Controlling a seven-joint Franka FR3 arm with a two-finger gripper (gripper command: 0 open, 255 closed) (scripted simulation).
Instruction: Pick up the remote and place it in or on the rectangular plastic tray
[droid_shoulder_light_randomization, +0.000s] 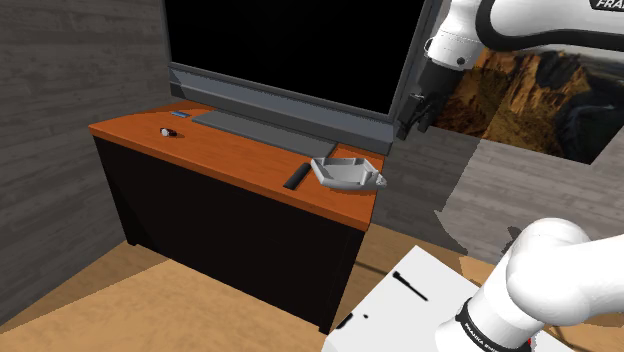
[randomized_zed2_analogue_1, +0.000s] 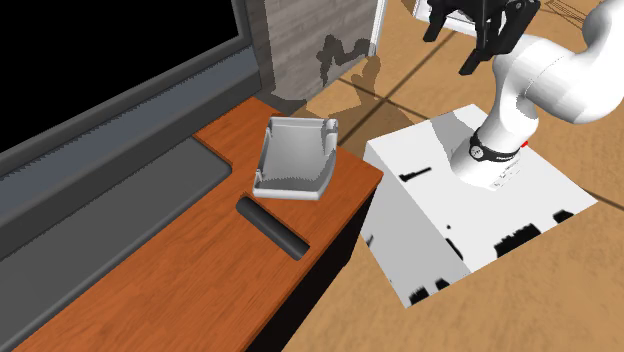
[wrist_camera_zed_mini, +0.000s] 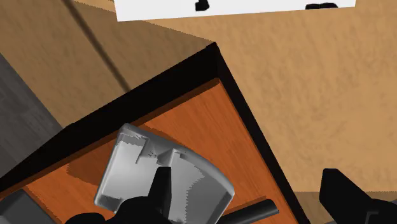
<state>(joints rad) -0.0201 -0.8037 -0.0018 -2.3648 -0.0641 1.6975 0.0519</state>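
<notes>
The remote (droid_shoulder_light_randomization: 296, 177) is a dark, slim bar lying flat on the orange cabinet top (droid_shoulder_light_randomization: 230, 150), close beside the grey rectangular tray (droid_shoulder_light_randomization: 348, 173). In the second exterior view the remote (randomized_zed2_analogue_1: 271, 227) lies just in front of the tray (randomized_zed2_analogue_1: 295, 160), near the cabinet's edge. My black gripper (droid_shoulder_light_randomization: 410, 122) hangs high in the air beyond the cabinet's end, above and to the shoulder view's right of the tray, holding nothing. In the wrist view my gripper (wrist_camera_zed_mini: 248, 181) is open, its fingers (wrist_camera_zed_mini: 162, 191) wide apart, with the tray (wrist_camera_zed_mini: 191, 184) and one end of the remote (wrist_camera_zed_mini: 254, 211) far below.
A big black TV screen (droid_shoulder_light_randomization: 290, 45) and its grey base (droid_shoulder_light_randomization: 260, 125) fill the back of the cabinet. Two small objects (droid_shoulder_light_randomization: 170, 132) lie at the far end. The white stand (randomized_zed2_analogue_1: 470, 210) sits on the wooden floor (wrist_camera_zed_mini: 318, 95) beside the cabinet.
</notes>
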